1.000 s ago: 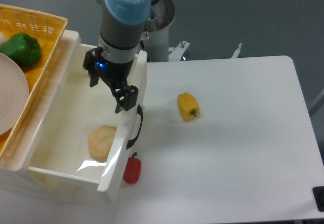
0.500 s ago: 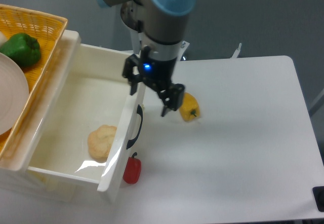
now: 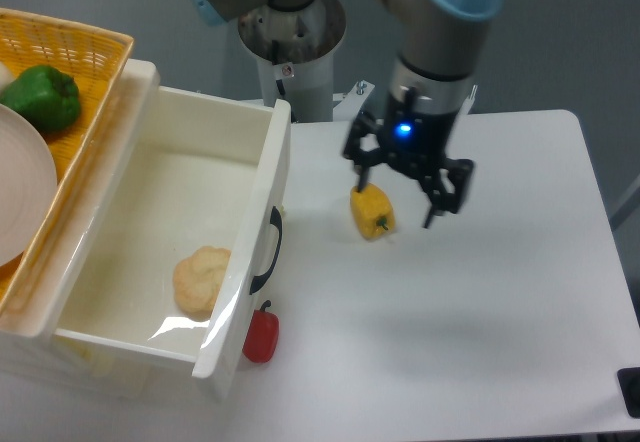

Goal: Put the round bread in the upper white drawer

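From the fixed camera, the round bread (image 3: 202, 280) lies on the floor of the open upper white drawer (image 3: 150, 177), near its front panel with the dark handle. The tool (image 3: 408, 194) hangs well to the right of the drawer, above the white surface (image 3: 480, 322), its fingers spread apart and holding nothing. A yellow pepper (image 3: 371, 211) sits just below and left of it. The bread therefore lies left of the tool, already inside the drawer, so the placing looks done.

The upper white drawer (image 3: 262, 192) is showing glossy plastic walls. The round bread (image 3: 200, 279) is looking matt and lumpy; the yellow basket (image 3: 88, 57) is looking woven.
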`<state>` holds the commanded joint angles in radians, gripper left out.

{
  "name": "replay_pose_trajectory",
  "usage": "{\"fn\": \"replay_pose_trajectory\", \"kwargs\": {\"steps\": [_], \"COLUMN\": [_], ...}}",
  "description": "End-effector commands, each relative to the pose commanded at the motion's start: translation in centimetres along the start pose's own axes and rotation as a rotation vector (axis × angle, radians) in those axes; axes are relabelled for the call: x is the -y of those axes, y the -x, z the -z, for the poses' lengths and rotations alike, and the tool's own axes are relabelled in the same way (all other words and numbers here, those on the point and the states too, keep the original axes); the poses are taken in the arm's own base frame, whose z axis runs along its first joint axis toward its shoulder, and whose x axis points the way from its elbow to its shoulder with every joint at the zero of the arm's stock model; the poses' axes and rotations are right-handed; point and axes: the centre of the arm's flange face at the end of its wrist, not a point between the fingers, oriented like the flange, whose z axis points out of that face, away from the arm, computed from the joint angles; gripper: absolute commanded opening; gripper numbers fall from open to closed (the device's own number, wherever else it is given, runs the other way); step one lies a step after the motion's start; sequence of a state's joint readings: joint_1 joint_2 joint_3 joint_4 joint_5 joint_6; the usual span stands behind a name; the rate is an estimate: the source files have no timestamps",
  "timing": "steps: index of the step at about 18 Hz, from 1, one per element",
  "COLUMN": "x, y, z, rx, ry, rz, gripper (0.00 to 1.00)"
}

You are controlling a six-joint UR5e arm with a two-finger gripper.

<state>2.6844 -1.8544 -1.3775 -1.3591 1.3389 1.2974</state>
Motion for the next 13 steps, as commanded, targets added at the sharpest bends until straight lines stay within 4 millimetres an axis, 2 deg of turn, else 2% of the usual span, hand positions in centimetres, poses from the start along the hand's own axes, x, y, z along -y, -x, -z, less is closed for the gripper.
{"fn": "replay_pose_trajectory", "kwargs": {"steps": [4, 7, 13], "x": [-2.4, -3.2, -6.7], "y": [2.2, 3.6, 7.4], "z": [-3.8, -6.4, -12.2], "rx": [-0.012, -0.029, -0.056], "ry": [0.187, 0.207, 0.213], "rz": [-0.155, -0.176, -0.221], "gripper": [1.00, 1.00, 1.00]}}
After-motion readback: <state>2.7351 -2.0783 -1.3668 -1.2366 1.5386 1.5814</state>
